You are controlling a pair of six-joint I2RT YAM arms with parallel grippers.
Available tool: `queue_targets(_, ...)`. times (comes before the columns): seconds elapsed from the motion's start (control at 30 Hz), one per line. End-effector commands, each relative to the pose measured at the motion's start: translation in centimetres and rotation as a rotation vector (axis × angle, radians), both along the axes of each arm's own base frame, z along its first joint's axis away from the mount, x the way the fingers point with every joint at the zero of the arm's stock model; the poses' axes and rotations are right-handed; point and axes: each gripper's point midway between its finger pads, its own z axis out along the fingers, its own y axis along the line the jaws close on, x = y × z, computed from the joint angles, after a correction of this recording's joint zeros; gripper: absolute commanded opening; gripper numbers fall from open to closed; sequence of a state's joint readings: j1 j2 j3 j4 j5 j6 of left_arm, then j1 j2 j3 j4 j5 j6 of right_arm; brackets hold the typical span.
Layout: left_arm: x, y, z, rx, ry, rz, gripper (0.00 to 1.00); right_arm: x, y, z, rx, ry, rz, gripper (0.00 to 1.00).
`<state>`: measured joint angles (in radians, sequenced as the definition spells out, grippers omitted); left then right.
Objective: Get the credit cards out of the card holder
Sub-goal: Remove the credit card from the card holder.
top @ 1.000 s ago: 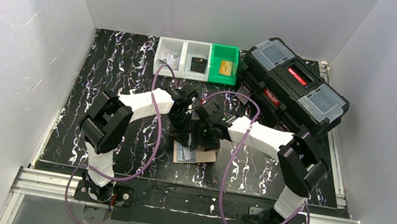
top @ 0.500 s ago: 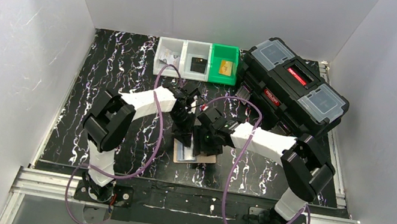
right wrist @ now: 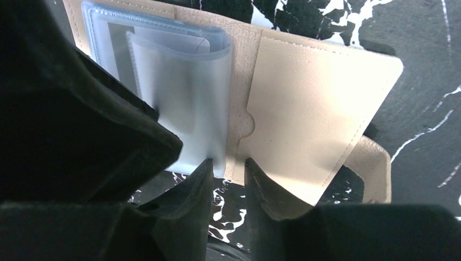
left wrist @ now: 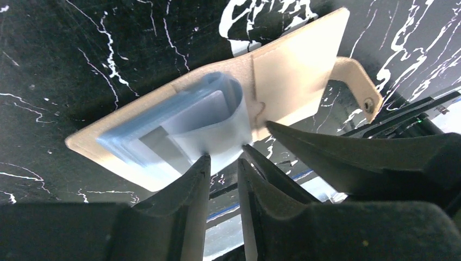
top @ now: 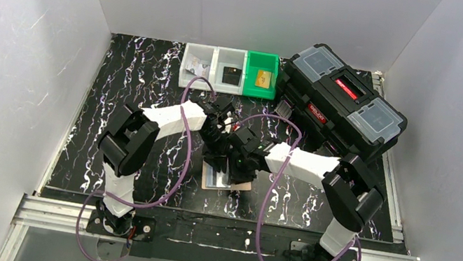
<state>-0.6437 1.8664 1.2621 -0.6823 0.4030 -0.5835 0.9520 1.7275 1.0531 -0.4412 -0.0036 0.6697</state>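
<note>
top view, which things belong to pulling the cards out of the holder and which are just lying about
Job in hand: card holder, lying open; credit cards in its pale blue sleeves; left gripper; right gripper.
Lying about: black toolbox; green bin; two clear bins.

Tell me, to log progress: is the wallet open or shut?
Open: the wallet lies spread flat, its clear sleeves exposed.

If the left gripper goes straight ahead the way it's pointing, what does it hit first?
Most likely the clear plastic sleeve of the open card holder, lying right at the tips of the left gripper.
</note>
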Motion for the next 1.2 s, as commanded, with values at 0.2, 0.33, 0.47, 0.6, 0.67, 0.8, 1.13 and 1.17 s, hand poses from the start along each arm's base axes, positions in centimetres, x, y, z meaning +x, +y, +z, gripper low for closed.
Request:
queue_targets(0.2,0.9,1.2,3.1,0.014,-0.094,0.022,0.28,-0.5,0.2,-0.8,-0.011,0.06,-0.056,0.26)
queue_targets(0.33,1.1,1.8,2.9,0.029,-0.109,0.034,0.36,-0.6,0.1,-1.1,-0.013,0.083,-0.068,0.24)
queue_targets(0.47,1.2,1.5,2.1,0.026,-0.098,0.027,0.38,-0.7,0.1,-1.1,-0.008,0.088,-0.074,0.24)
queue_targets(0.6,1.5,0.6,1.2,-0.015,-0.085,0.013,0.38,-0.6,0.0,-1.1,0.013,0.098,-0.08,0.23)
queue_targets(0.67,1.6,0.3,0.8,-0.02,-0.077,0.009,0.38,-0.6,0.0,-1.0,0.031,0.104,-0.081,0.23)
queue_targets(0.8,1.8,-0.1,0.1,-0.03,-0.069,0.004,0.4,-0.5,0.1,-0.7,0.073,0.109,-0.085,0.23)
queue_targets(1.13,1.2,-3.0,2.5,-0.192,-0.067,-0.013,0.42,1.2,0.5,6.6,0.213,-0.026,-0.082,0.39)
queue_targets(1.17,1.2,-3.4,2.8,-0.204,-0.067,-0.015,0.42,1.4,0.2,8.2,0.227,-0.057,-0.088,0.42)
